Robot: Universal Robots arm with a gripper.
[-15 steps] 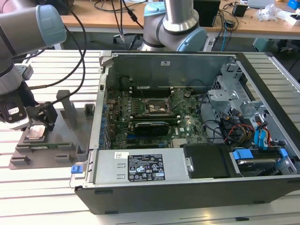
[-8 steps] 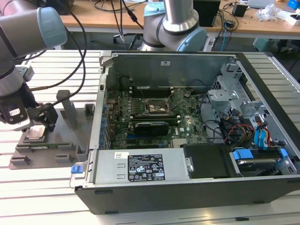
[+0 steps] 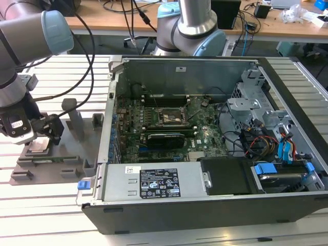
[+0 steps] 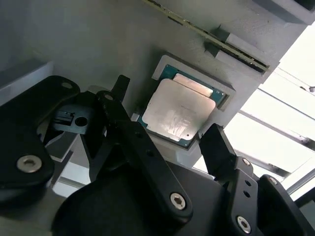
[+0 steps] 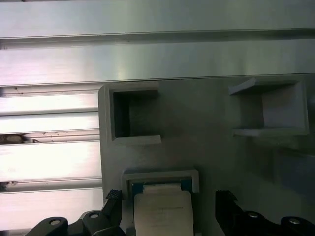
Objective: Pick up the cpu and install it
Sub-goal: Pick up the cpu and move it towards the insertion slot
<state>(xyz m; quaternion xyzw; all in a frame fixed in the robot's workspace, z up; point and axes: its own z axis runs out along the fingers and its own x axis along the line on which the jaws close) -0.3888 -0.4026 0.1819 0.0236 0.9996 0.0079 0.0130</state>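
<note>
One cpu (image 4: pixel 179 110) lies flat in a recess of one grey holder (image 3: pixel 66 165), to the exterior view's left of one open case (image 3: pixel 205 205). One gripper (image 4: pixel 170 110) hovers over the cpu, its two fingers (image 4: pixel 216 142) spread, one at each side and apart from it. Two square pockets (image 5: pixel 135 115) sit nearby in the holder

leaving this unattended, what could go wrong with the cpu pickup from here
1. The hand is open with a finger on each side of the cpu, which lies in a walled recess of the grey holder; a finger might catch that wall instead of the chip.
2. The cpu is thin, so an off-centre squeeze might tilt or drop it.
</note>
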